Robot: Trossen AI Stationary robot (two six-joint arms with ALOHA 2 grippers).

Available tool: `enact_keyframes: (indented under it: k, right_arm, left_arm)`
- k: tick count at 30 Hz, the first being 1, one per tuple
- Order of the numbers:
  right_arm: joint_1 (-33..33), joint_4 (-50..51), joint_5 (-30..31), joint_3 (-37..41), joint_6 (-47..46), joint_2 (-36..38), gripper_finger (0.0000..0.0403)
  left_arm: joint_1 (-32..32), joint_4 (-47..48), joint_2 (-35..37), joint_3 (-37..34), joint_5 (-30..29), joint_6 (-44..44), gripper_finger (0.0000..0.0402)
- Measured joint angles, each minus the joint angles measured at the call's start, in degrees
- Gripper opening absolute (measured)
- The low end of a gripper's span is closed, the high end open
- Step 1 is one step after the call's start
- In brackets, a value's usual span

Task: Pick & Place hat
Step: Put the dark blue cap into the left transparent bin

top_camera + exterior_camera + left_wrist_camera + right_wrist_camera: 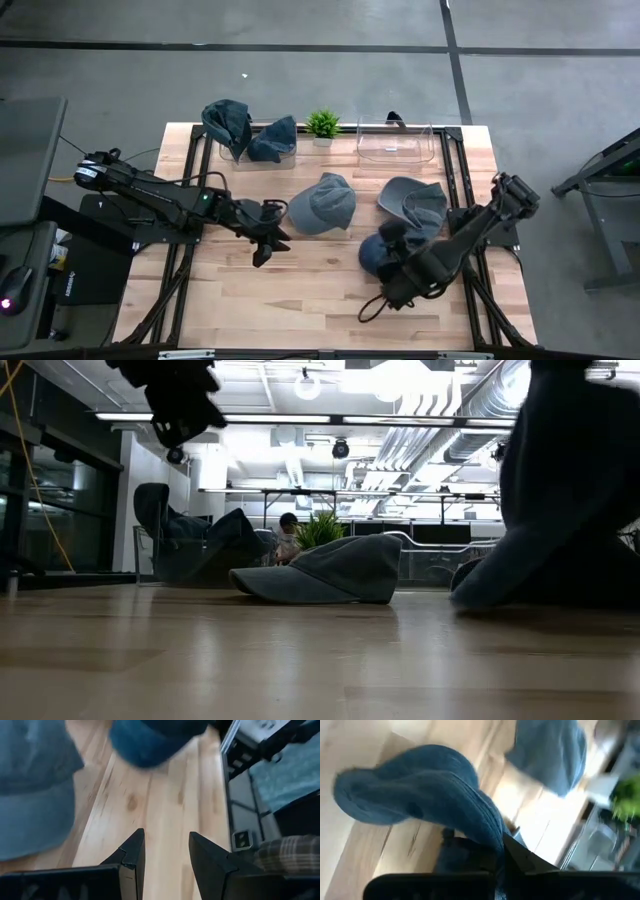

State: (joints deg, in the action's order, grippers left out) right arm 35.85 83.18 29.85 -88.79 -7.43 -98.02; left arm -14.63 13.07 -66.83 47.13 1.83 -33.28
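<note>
wooden table (300, 290): right gripper (385, 252) clamps dark blue hat (425, 785); left gripper (268, 240) parted, empty.

on the surface (300, 290) one cap (322, 202) lies near the middle, just right of my left gripper (268, 243). a second cap (414, 203) lies to its right, and a third cap (378, 254) is nearer the front edge, held up off the table by my right gripper (392, 262), brim hanging free. along the back edge, a bin (256, 152) on the left holds two more caps (240, 128), a small plant (322, 125) stands in the middle, and a second bin (394, 145) is to its right.
</note>
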Motion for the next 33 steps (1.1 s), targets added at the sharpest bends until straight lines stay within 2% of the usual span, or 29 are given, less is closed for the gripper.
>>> enact_keyframes:
  k: [3,11,18,22,25,28,33]
  right_arm:
    - [-2.3,-0.4,-2.0,-4.5,8.2,0.0,0.0001]
    - [-8.3,-0.5,-2.1,-15.4,27.5,0.0,0.0001]
    - [-12.8,-0.3,-4.6,-21.9,40.9,0.0,0.0000]
    - [-15.4,-1.0,-9.7,-24.2,45.1,0.0,0.0000]
    - [-17.0,-1.5,-14.5,-25.2,47.1,0.0,0.0000]
    - [-18.4,-1.6,-17.1,-25.6,48.9,0.0,0.0000]
    - [-20.0,-2.7,-20.5,-25.7,50.9,0.0,0.0000]
  left_arm:
    - [0.0,-3.6,0.0,0.0,-1.5,-1.6,0.0115]
    - [0.0,-7.8,0.0,1.8,-7.2,-4.6,0.0115]
    - [0.5,-11.1,0.0,3.4,-12.6,-4.7,0.0115]
    - [4.0,-11.6,0.0,5.1,-8.4,-3.4,0.0115]
    - [7.6,-11.7,0.0,6.0,-4.1,1.4,0.0115]
    - [10.8,-11.4,0.0,6.4,-2.6,8.0,0.0115]
    - [13.8,-11.9,0.0,6.5,-2.8,27.9,0.0115]
